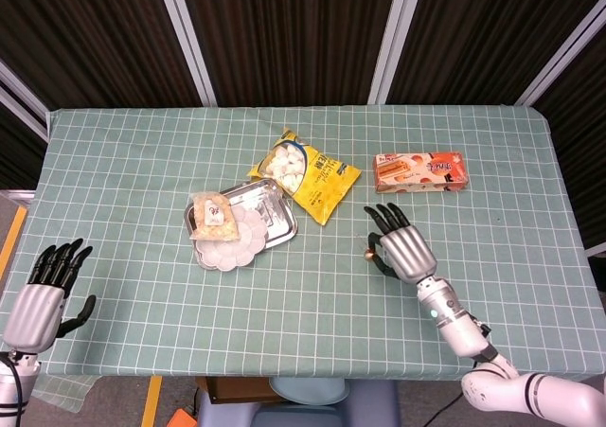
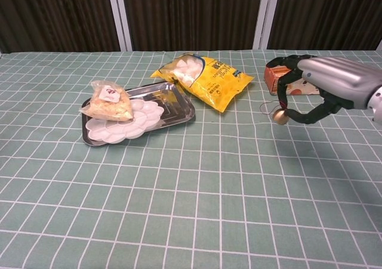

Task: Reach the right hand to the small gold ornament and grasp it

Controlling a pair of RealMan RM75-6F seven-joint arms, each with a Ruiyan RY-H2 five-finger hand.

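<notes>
No legible writing on the yellow snack bag [image 1: 306,174] or the orange box [image 1: 419,171], print too small to read in either view. Small gold ornament [image 2: 279,117] pinched at the fingertips of the right hand [image 1: 401,247], lifted above the green checked tablecloth [image 1: 142,152], near the box and the bag; left hand [image 1: 43,293] released, fingers apart, at the near left table edge. Clear packet [image 1: 212,216] and white scalloped dish [image 1: 230,246] on the steel tray [image 1: 275,204] left of the ornament, dark panels with pale strips [image 1: 396,29] behind.
</notes>
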